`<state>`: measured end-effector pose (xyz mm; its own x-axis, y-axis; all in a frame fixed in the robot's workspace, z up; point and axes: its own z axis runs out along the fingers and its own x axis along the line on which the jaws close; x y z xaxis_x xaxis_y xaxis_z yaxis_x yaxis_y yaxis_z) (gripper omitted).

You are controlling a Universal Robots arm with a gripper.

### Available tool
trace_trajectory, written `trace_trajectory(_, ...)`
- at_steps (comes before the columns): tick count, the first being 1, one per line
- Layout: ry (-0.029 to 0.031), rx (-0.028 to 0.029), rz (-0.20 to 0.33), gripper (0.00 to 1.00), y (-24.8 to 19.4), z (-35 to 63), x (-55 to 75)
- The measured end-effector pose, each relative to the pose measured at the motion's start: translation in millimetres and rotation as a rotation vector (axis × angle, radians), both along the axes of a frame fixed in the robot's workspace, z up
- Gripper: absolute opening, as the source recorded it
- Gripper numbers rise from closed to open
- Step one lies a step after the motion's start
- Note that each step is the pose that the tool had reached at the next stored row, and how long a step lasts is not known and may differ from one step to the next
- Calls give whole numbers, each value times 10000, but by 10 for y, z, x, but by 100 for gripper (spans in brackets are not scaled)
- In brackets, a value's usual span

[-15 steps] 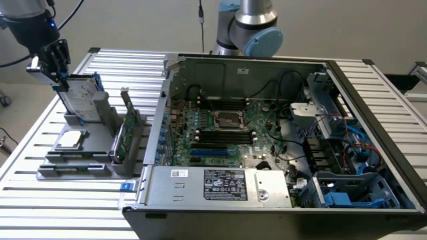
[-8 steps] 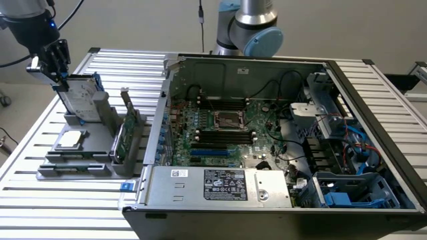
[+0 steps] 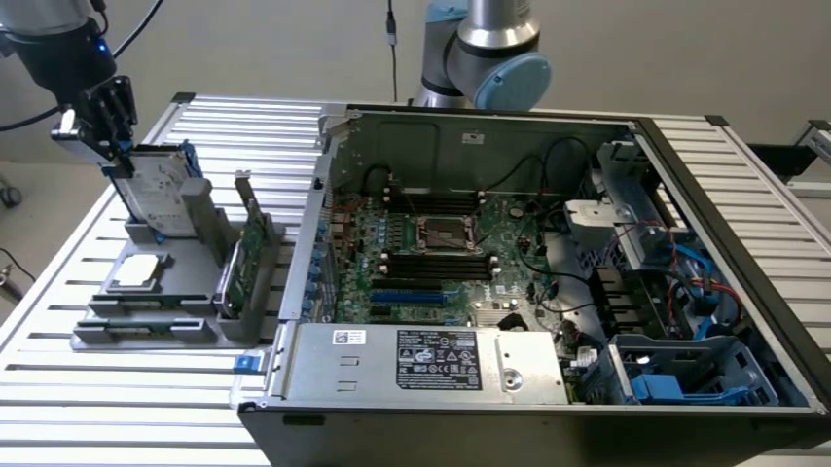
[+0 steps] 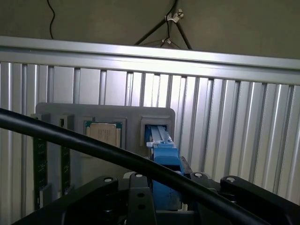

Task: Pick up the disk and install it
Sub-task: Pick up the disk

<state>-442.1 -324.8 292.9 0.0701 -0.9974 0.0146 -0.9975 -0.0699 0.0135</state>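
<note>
The disk [image 3: 159, 193], a silver-grey drive with a white label in a blue carrier, stands on edge at the exterior view's left, slightly tilted. Its lower end is at the grey holder [image 3: 146, 326]. My gripper [image 3: 117, 158] comes down from above and is shut on the disk's upper edge. In the wrist view the disk's blue carrier edge [image 4: 165, 161] runs from between my fingers toward the holder's slot [image 4: 157, 130]. Whether the disk's lower end still rests in the slot I cannot tell.
On the holder lie a small square silver chip [image 3: 139, 270] and an upright green circuit card [image 3: 253, 258]. The open computer case [image 3: 520, 126] takes up the exterior view's right, with blue drive bays [image 3: 682, 375] at its near corner. A black cable [image 4: 84, 143] crosses the wrist view.
</note>
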Motion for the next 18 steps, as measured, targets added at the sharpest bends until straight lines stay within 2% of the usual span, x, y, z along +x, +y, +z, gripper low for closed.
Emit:
trace_trajectory(6, 1, 0, 0, 33, 0, 112, 0)
trace_trajectory(15, 1, 0, -1, 33, 0, 394, 3)
trace_trajectory(18, -1, 0, 0, 33, 0, 417, 3)
